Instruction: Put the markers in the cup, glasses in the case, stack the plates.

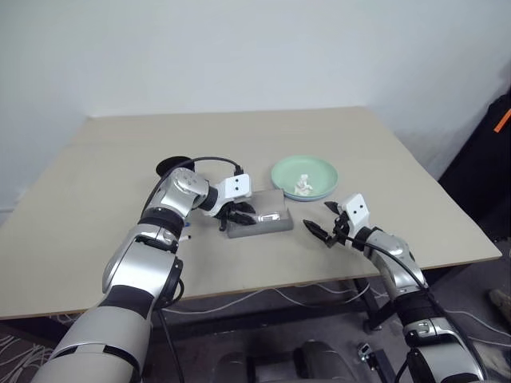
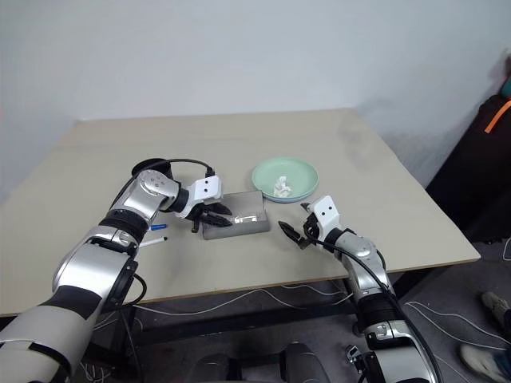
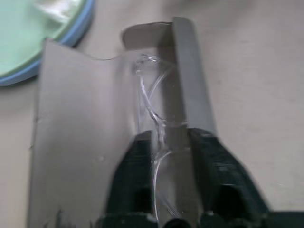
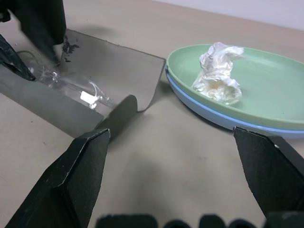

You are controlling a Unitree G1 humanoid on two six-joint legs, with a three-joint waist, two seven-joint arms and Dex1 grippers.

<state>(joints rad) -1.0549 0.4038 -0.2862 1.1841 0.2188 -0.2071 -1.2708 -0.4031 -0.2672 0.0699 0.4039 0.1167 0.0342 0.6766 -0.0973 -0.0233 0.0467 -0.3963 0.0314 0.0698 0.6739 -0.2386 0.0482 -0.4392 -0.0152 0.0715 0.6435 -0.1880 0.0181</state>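
The grey case (image 1: 259, 217) lay open on the table (image 1: 104, 167), lid back, just beside the stacked plates (image 1: 303, 177), mint green nested on light blue. A crumpled white lump (image 4: 216, 73) sat in the top plate. The glasses (image 3: 152, 102) lay inside the case tray, lengthwise along it.

The left gripper (image 3: 164, 156) stood over the near end of the case, tilted downward, its fingers (image 3: 133, 166) narrowly parted either side of the frame. Whether they were gripping or had just let go could not be told from the room. The right gripper (image 4: 171, 156) hung wide and empty, near the case and the plates, touching neither.

The cup (image 1: 173, 166) stood behind the left arm, largely hidden by it. A blue-capped marker (image 2: 156, 227) and a second marker (image 2: 152, 239) lay on the table beside that arm, not yet in the cup.

Assessment: the step in hand appeared to be seating the glasses. To do it well, the left fingers should open fully and lift straight out, so the thin frame is not dragged up with them. The frame should lie wholly below the tray rim before the lid is closed; a temple over the edge would likely be pinched. The right gripper was well placed to steady the case or fold the lid. The lump did not seem to belong on the plates.
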